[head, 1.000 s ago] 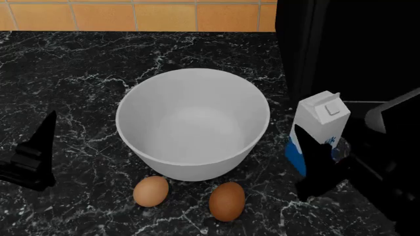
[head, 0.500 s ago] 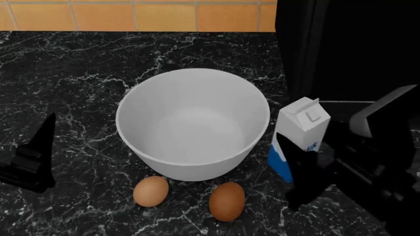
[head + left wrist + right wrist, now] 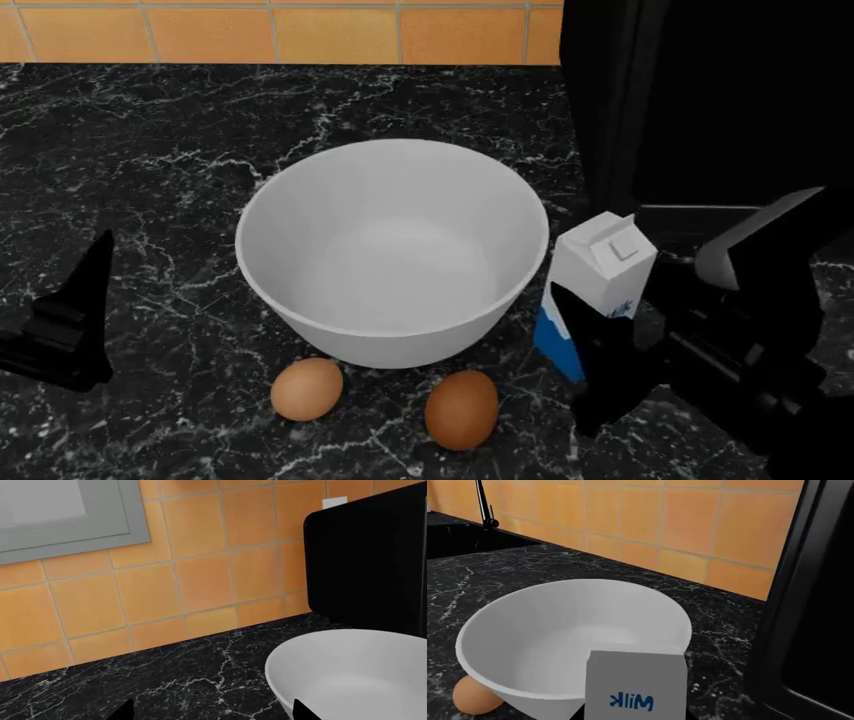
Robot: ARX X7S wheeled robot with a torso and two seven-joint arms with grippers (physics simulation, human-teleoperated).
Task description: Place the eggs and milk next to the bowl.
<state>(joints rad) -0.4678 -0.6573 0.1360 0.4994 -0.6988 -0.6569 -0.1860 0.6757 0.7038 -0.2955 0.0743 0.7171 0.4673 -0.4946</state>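
On the black marble counter (image 3: pixel 160 150), the left gripper (image 3: pixel 60 330) hangs at the left edge of the head view, well apart from the bowl, and whether its jaws are apart or together cannot be told. The white bowl (image 3: pixel 391 250) sits mid-counter, with the pale tan egg (image 3: pixel 307 388) and the reddish brown egg (image 3: pixel 462 408) just in front of it. At the right, the milk carton (image 3: pixel 594 290) stands tilted just beside the bowl, clamped in the right gripper (image 3: pixel 627 345).
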